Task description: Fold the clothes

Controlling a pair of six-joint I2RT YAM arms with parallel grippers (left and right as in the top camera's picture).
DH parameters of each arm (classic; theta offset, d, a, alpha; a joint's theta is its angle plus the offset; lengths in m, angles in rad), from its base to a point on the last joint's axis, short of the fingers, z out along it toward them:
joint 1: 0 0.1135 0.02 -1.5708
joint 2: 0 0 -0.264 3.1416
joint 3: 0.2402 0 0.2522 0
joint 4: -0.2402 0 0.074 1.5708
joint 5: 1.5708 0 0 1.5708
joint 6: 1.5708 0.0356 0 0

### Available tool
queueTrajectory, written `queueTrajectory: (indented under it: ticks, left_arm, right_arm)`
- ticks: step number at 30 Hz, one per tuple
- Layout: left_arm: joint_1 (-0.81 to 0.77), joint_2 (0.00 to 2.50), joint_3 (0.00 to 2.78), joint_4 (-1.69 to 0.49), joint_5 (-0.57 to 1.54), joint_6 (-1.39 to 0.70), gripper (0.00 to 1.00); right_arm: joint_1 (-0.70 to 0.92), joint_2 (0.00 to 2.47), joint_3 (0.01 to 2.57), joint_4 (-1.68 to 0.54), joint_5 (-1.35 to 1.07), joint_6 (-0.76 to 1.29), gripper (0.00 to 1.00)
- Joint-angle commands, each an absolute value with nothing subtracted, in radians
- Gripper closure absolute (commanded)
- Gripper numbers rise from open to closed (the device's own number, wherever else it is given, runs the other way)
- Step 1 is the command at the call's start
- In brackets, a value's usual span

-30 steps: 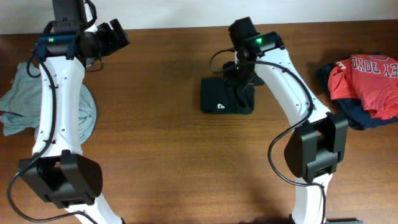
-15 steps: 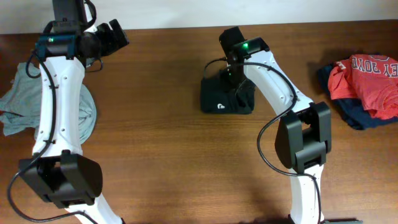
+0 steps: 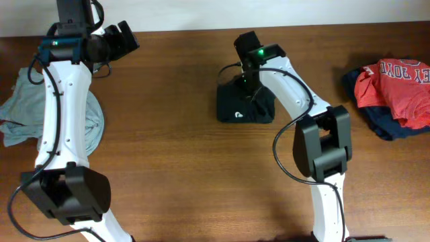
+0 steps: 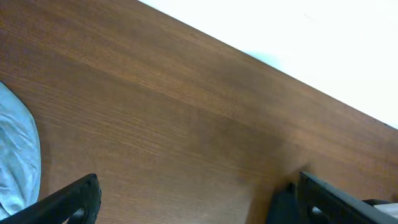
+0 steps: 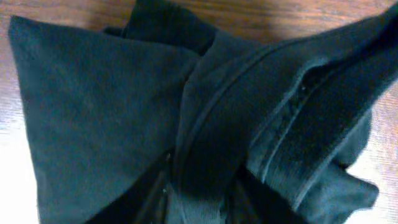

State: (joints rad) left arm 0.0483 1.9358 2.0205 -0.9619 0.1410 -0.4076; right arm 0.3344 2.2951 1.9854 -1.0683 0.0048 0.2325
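The clothes, a black T-shirt [image 3: 234,107] with a small white mark, lie in a compact folded bundle at the table's middle back. My right gripper [image 3: 252,89] is down on the bundle's far middle part. In the right wrist view the black fabric [image 5: 106,106] fills the frame. A ridge of it with a stitched hem runs between the fingers of the right gripper [image 5: 200,194], which is shut on that fold. My left gripper [image 3: 125,37] hangs open over bare wood at the back left, far from the T-shirt. Its fingertips [image 4: 78,198] stand wide apart with nothing between them.
A pale grey-blue shirt [image 3: 20,115] lies crumpled at the left edge, and its corner [image 4: 15,163] shows in the left wrist view. A red shirt with white lettering [image 3: 398,84] lies on a dark navy garment [image 3: 377,124] at the right edge. The table's back edge meets a white wall [image 4: 323,43].
My right arm has shifted left and down onto the black T-shirt, and its jaws have closed on a fold. The left arm has not moved.
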Motion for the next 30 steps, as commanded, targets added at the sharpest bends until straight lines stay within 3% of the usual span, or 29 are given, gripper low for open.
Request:
queueTrajectory:
  ticks: [1,9,17,22,24,28,30]
  left_arm:
    - [0.051,1.932,2.011,-0.963,0.129,-0.387,0.01]
    - [0.050,1.932,2.011,-0.964,0.107,-0.387,0.01]
    - [0.050,1.932,2.011,-0.964,0.107,-0.387,0.01]
    - [0.050,1.932,2.011,-0.964,0.107,-0.387,0.01]
    - [0.050,1.932,2.011,-0.965,0.107,-0.387,0.01]
    - [0.050,1.932,2.011,-0.975,0.107,-0.387,0.01]
    - [0.050,1.932,2.011,-0.977,0.107,-0.387,0.01]
  right_arm:
    - [0.331,2.305,1.998,-1.065,-0.004,0.239,0.88]
    - [0.291,2.263,1.998,-1.108,-0.004,0.239,0.96]
    - [0.214,2.210,1.998,-1.162,-0.060,0.200,0.96]
    - [0.168,2.216,1.997,-1.176,-0.214,0.110,0.84]
    - [0.148,2.216,1.997,-1.183,-0.255,0.099,0.84]
    - [0.083,2.216,1.997,-1.217,-0.311,0.105,0.96]
    - [0.054,2.216,1.997,-1.234,-0.346,0.107,0.96]
